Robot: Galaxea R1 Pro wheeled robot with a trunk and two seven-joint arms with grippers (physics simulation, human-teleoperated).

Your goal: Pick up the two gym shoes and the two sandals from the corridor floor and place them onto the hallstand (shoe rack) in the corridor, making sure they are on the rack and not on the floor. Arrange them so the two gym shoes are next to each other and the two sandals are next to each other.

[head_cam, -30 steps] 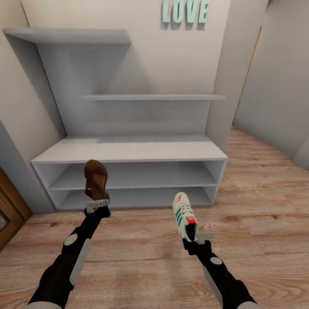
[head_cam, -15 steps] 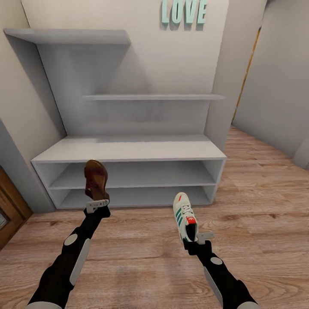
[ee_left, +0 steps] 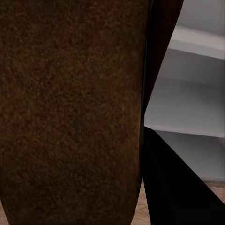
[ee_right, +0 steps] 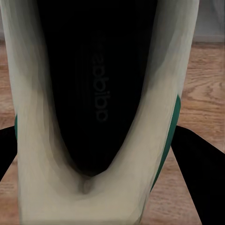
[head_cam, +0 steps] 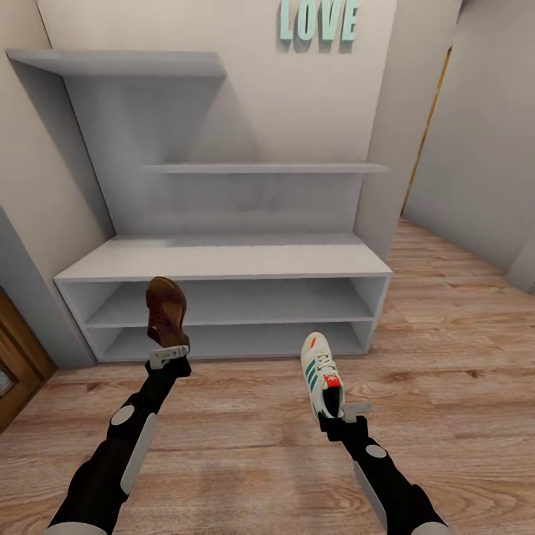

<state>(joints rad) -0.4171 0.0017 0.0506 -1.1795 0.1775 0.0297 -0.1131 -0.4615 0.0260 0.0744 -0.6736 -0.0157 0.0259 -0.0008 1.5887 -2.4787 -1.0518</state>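
The pale grey hallstand [head_cam: 223, 260] stands ahead against the wall, with a wide bench top, two low open shelves and stepped upper shelves. My left gripper [head_cam: 168, 355] is shut on a dark brown sandal [head_cam: 166, 310], held up in front of the lower shelves; its footbed [ee_left: 70, 108] fills the left wrist view. My right gripper [head_cam: 343, 414] is shut on the heel of a white gym shoe [head_cam: 319, 371] with green stripes, held above the corridor floor [head_cam: 253, 438]. The right wrist view looks into the shoe's dark opening [ee_right: 98, 89].
A "LOVE" sign [head_cam: 319, 21] hangs on the wall above the rack. A brown wooden door or cabinet [head_cam: 18, 364] is at the left edge. At the right, the corridor [head_cam: 461, 275] runs on past the rack's side.
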